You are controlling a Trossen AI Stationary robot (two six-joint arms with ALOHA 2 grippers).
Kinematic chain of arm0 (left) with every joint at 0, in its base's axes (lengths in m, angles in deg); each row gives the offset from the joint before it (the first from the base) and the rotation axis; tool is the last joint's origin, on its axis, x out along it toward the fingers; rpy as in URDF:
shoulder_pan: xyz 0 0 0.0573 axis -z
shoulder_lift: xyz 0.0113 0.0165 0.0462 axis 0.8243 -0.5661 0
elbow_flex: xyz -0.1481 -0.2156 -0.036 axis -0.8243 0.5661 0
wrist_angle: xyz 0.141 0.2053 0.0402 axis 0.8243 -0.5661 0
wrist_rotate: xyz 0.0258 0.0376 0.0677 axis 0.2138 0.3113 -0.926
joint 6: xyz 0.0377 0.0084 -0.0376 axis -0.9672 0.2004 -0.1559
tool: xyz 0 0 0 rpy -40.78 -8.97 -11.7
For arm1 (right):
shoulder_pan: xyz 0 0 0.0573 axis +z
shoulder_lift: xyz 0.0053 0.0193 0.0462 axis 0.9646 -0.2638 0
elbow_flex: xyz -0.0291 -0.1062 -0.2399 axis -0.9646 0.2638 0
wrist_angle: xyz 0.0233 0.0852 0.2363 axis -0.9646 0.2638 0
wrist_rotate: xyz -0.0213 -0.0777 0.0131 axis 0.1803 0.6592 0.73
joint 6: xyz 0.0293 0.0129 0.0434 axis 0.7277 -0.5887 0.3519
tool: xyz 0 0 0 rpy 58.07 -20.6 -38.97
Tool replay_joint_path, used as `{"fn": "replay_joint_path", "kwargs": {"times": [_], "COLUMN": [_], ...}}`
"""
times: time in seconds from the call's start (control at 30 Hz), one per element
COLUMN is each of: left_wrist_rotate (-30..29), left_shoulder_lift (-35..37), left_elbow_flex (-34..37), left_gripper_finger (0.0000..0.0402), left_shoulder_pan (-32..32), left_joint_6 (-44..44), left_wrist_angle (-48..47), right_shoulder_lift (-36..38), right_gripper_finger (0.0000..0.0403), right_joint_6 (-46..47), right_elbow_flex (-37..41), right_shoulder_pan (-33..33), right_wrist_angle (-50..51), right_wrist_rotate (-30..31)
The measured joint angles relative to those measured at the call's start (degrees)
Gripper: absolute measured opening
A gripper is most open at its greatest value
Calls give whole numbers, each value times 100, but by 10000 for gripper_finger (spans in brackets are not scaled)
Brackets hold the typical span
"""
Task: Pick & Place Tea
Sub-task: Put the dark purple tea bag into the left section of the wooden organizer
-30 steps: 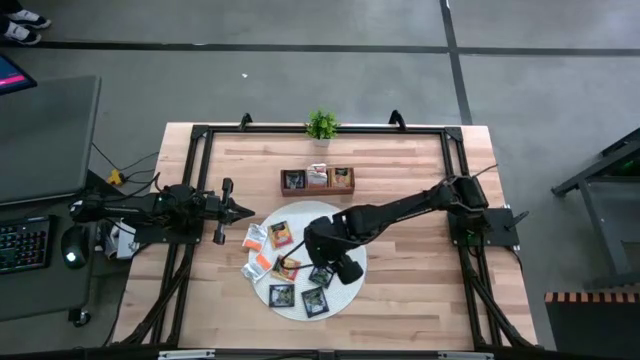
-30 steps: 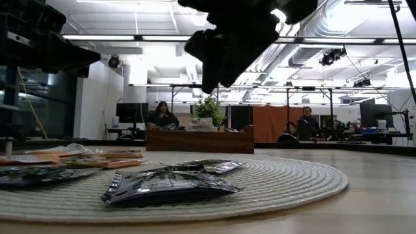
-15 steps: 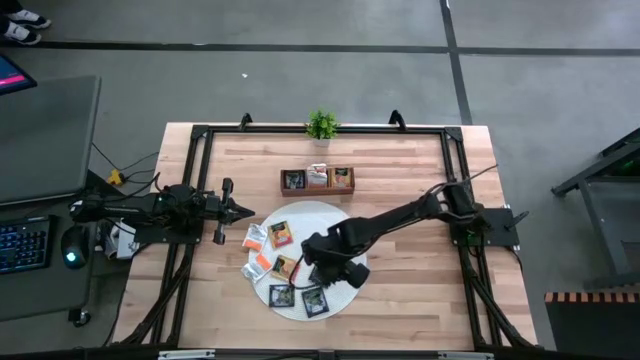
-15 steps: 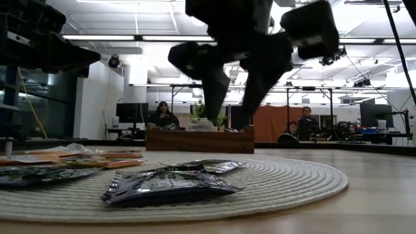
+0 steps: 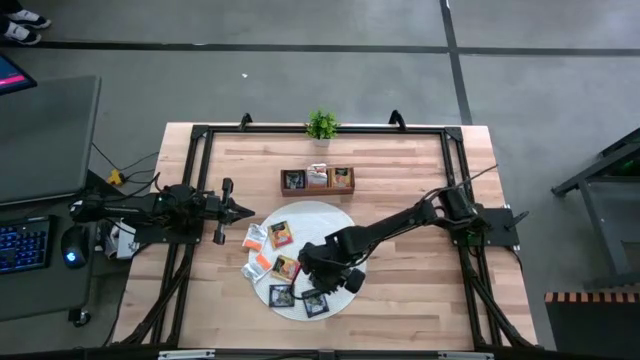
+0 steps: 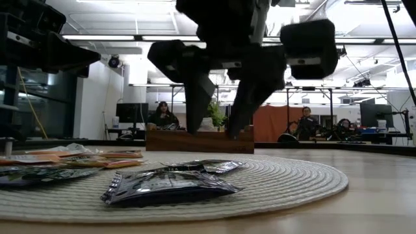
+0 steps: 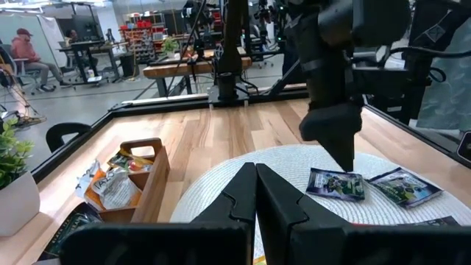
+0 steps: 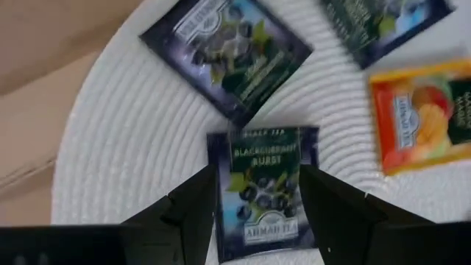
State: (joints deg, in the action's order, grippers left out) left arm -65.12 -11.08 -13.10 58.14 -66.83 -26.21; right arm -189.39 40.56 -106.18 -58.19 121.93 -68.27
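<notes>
Counting four mat sachets point(image 5: 317, 178)

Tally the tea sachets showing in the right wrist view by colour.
Dark sachets: 3
Orange sachets: 1
Total: 4
</notes>
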Motion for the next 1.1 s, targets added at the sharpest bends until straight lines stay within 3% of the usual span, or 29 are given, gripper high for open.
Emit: {"fn": "replay_joint_path", "kwargs": {"times": [1.1], "left_wrist_rotate": [2], "left_shoulder_lift": [0], "left_elbow_flex": [0], "left_gripper_finger": [1], "left_shoulder_pan": [2], "left_joint_6": [0], "left_wrist_angle": [0], "right_shoulder_lift": [-408], "right_gripper_finger": [177], "right_joint_6": [61], "right_elbow_flex": [-5], "right_shoulder_pan": [-142], "right_wrist_angle": [-207], "right_wrist_rotate": [79]}}
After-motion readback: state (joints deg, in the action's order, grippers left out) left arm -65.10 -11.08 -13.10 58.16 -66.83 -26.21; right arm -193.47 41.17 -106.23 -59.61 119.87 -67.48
